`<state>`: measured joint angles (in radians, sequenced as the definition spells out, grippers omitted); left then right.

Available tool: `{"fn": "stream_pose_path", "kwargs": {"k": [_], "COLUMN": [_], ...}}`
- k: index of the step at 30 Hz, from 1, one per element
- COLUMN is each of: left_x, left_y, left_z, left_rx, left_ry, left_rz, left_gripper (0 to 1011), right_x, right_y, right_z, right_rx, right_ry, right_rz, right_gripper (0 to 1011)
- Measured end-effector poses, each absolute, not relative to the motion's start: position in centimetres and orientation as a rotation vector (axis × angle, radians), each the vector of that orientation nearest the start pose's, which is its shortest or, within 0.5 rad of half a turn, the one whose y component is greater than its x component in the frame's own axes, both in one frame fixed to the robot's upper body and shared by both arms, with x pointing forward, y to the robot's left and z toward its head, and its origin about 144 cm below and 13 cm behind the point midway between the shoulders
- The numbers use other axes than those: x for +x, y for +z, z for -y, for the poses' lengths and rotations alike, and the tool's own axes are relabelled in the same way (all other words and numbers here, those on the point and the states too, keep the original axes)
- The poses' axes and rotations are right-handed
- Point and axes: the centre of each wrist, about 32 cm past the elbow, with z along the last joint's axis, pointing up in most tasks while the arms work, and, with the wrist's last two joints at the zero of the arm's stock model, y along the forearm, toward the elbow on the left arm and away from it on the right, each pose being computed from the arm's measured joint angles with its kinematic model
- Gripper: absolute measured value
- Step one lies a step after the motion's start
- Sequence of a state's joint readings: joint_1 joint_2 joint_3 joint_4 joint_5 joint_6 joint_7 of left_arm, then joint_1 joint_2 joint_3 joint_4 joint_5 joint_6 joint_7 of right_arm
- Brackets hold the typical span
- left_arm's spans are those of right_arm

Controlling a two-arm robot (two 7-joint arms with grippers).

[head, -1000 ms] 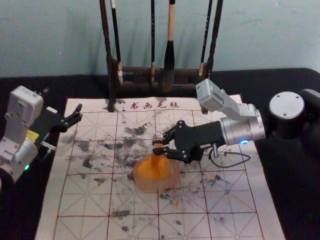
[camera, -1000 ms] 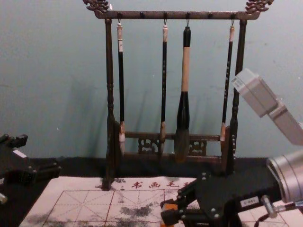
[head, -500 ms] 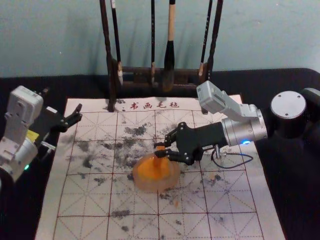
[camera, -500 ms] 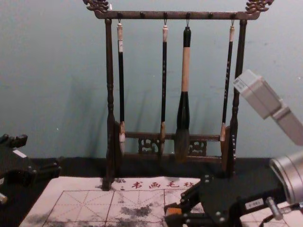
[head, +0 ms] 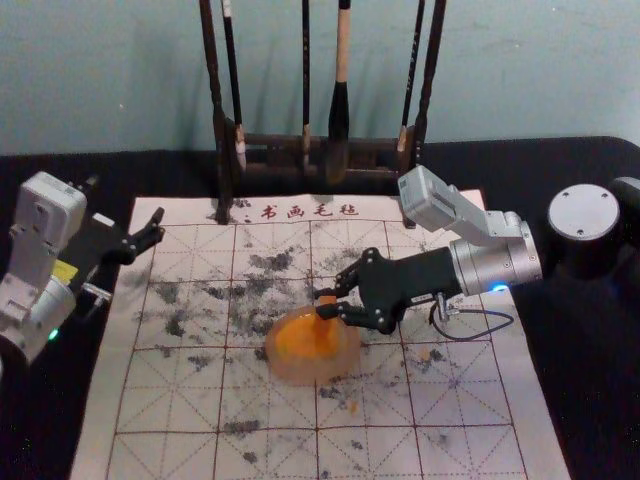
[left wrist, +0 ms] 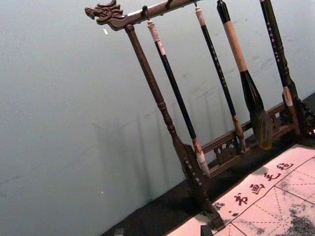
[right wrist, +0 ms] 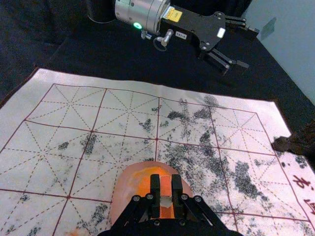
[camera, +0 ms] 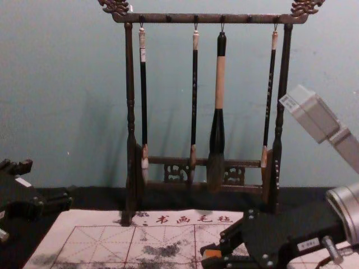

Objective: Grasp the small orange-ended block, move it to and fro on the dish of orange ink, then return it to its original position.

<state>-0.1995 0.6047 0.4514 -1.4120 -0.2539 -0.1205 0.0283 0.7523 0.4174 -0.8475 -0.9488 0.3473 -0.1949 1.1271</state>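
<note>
Block: (right wrist: pixel 166 183) between the right gripper's fingers, over the dish's far right part, near the rim.
Right gripper: (head: pixel 325 302) narrow, closed on the block; it reaches in from the mat's right edge to the dish.
Dish: (head: pixel 346 369) on the mat, about midway between its left and right edges, well in from its far edge.
Ink: (head: pixel 306 338) an orange pool inside the dish.
Mat: (head: pixel 180 395) flat, its far edge running to the foot of the rack.
Left gripper: (right wrist: pixel 249 49) idle by the mat's far left corner, fingers wide apart.
Rack: (camera: pixel 129 112) at the mat's far edge, brushes hanging from it.
Step in hand: working the block to and fro in the ink, by my reading.
Contact: probably touching the ink, though the fingers and the like colours make its lower end hard to judge.
Stroke: short, level passes from here toward the dish's near left part and back, turning before the rim.
Pressure: light and even; too much could drag the dish across the mat or twist the block in the grip.
Wrist: one angle throughout, so the end meets the ink squarely.
Finish: lift straight up, let drips fall into the dish, then carry the block back to its place.
</note>
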Motion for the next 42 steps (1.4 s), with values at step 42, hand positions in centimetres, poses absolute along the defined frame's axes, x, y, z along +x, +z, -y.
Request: {"fn": "stream_pose_path", "kwargs": {"k": [42], "left_x": [48.9], "left_y": [114.0], "left_z": [-31.0], "left_rx": [0.304], "left_ry": [1.248], "left_rz": [0.285], "left_gripper": [1002], "right_x": [60.3], "right_y": [118.1], "right_z": [22.9], "right_rx": [-0.421], "right_ry": [0.057], "right_rz": [0.181], "right_gripper": [136]}}
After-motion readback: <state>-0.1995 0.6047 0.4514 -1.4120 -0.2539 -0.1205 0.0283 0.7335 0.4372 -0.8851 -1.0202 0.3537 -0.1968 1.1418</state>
